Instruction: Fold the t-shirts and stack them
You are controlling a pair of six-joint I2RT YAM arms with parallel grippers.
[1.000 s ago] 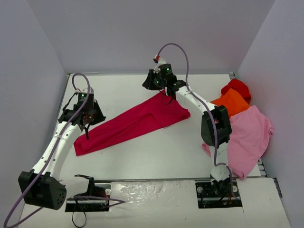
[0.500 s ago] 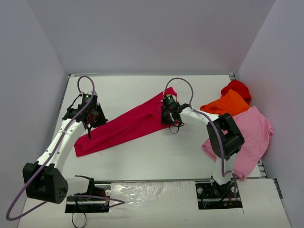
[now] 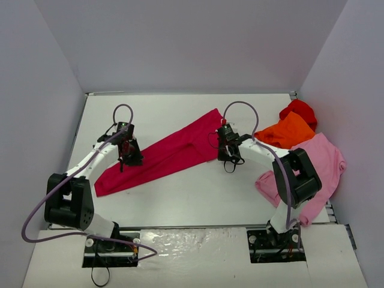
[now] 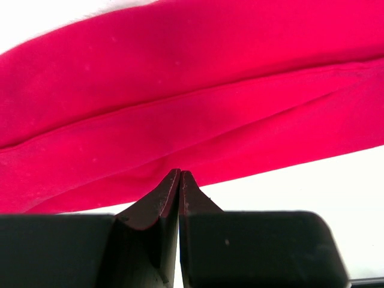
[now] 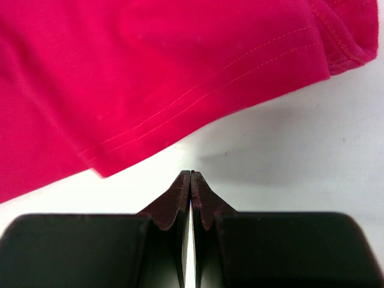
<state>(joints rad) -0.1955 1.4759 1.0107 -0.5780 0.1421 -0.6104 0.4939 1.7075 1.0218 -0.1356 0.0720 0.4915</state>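
The raspberry-red t-shirt (image 3: 171, 151) lies on the white table (image 3: 192, 192) as a long narrow folded strip, running from near left to far right. My left gripper (image 3: 128, 159) is shut, with its tips (image 4: 180, 173) at the near edge of the strip (image 4: 180, 90); no cloth shows between the jaws. My right gripper (image 3: 228, 157) is shut and empty over bare table (image 5: 191, 174), just off the strip's hemmed right end (image 5: 150, 60). The orange shirt (image 3: 289, 129), bright red shirt (image 3: 298, 110) and pale pink shirt (image 3: 315, 171) lie bunched at the right.
Grey walls close in the table on the left, back and right. The pile of three shirts fills the right side, beside the right arm's elbow (image 3: 295, 174). Bare white table lies in front of the red strip.
My right gripper came from the shirt's far right corner toward the near side and now sits off the cloth. The shirt's right end is still the wider one. My left gripper moved down toward the strip.
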